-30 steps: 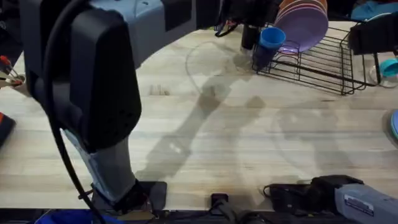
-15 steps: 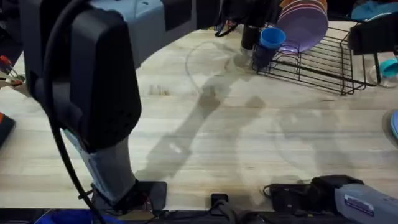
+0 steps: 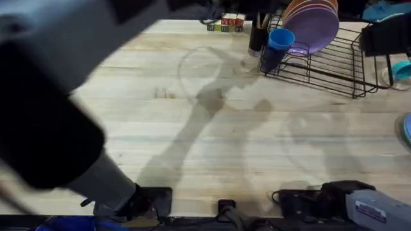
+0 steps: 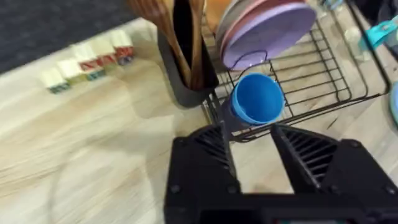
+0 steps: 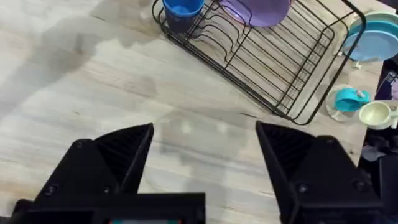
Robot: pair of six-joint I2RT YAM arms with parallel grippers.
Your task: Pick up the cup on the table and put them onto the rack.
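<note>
Currently my left gripper (image 4: 252, 146) is about half open, empty, just short of the bright blue cup (image 4: 255, 99), which sits tilted in the black wire rack (image 4: 323, 74) corner beside purple plates (image 4: 267, 28). Right gripper (image 5: 205, 146) parted, empty, over bare table (image 5: 93, 81).

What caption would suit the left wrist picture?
Open left end effector above a blue cup on the black wire rack, beside purple plates.

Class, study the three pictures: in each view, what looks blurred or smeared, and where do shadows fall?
Overhead: the left arm is a big dark smear close under the camera; soft arm shadows cross the table. Left wrist: the blue cup is sharp, the open left pincer softer. Right wrist: faint shadows on the wood near the rack.
</note>
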